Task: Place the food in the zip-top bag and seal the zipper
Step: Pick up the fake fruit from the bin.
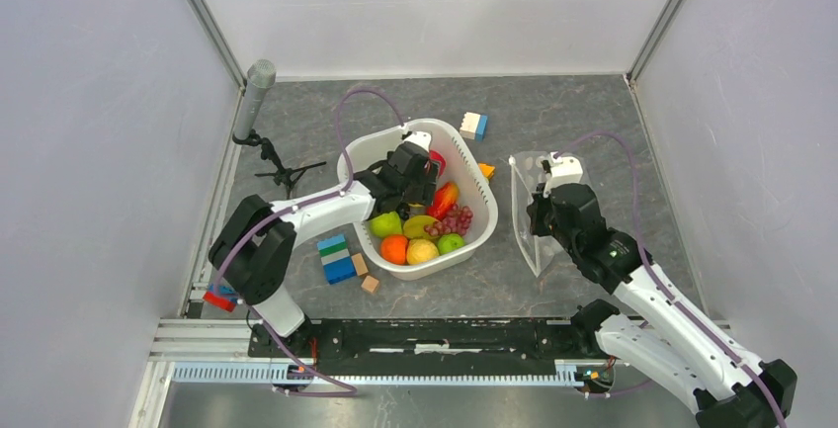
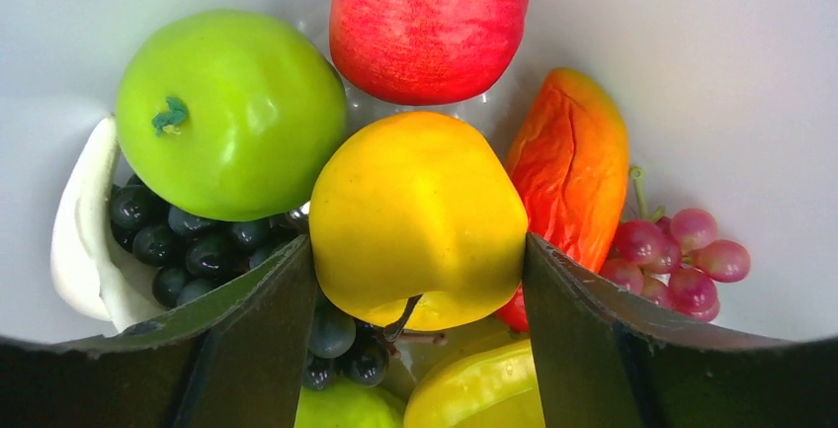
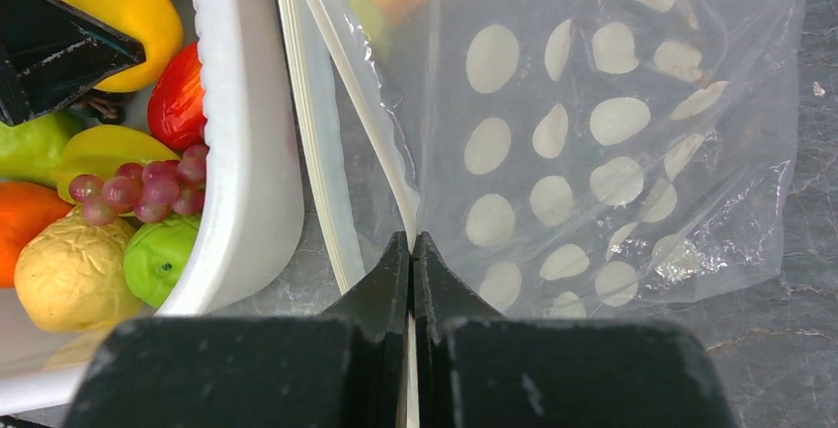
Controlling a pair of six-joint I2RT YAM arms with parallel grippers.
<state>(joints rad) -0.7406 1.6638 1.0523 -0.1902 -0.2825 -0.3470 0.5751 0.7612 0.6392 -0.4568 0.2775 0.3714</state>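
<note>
The white tub [image 1: 453,129] holds the food: a green apple [image 2: 227,112], a red apple [image 2: 425,23], an orange-red fruit [image 2: 573,171], purple grapes [image 2: 672,260] and dark grapes [image 2: 178,240]. My left gripper [image 2: 417,242] is down in the tub, its fingers pressed on both sides of a smooth yellow fruit [image 2: 415,201]. The dotted zip-top bag [image 3: 613,151] stands right of the tub with its mouth open. My right gripper [image 3: 411,240] is shut on the bag's white zipper [image 3: 368,122] and holds that lip up. The top view shows the left gripper [image 1: 417,179], the right gripper [image 1: 542,213] and the bag [image 1: 529,240].
Coloured blocks lie behind the tub [image 1: 473,126] and left of it [image 1: 336,258], with small wooden cubes [image 1: 368,282] nearby. A grey cylinder on a small tripod [image 1: 259,92] stands at the back left. Enclosure walls close in the table on three sides.
</note>
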